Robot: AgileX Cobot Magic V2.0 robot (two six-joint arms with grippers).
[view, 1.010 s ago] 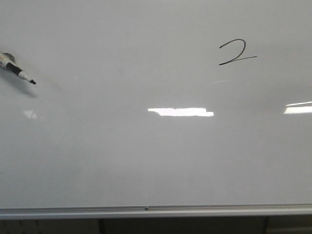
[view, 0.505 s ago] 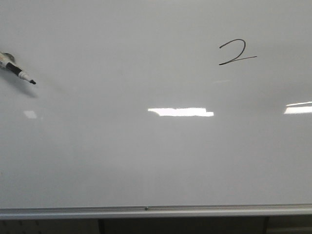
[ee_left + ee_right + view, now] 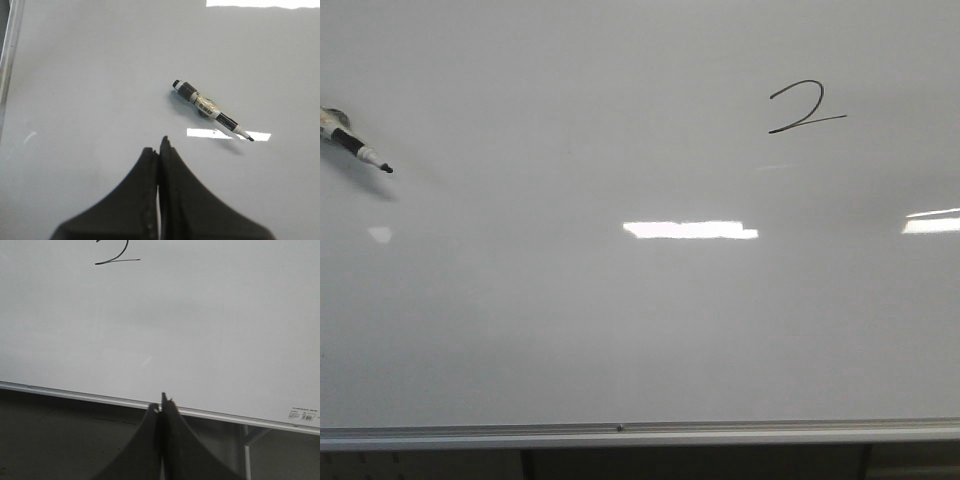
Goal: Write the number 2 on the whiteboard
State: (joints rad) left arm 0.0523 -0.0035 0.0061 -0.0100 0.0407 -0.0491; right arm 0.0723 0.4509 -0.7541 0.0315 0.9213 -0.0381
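Note:
The whiteboard (image 3: 620,330) fills the front view. A thin black number 2 (image 3: 805,108) is written at its upper right; its base stroke also shows in the right wrist view as the number 2 (image 3: 116,259). A black-and-white marker (image 3: 358,150) lies uncapped on the board at the far left, seen too as the marker (image 3: 212,110) in the left wrist view. My left gripper (image 3: 159,147) is shut and empty, a short way back from the marker. My right gripper (image 3: 161,405) is shut and empty over the board's frame edge (image 3: 75,395). Neither gripper shows in the front view.
The board's silver frame (image 3: 620,432) runs along the near edge, with dark floor and a metal stand leg (image 3: 246,450) beyond it. Bright light reflections (image 3: 690,230) lie on the glossy surface. A small label (image 3: 303,415) sits near the board's corner.

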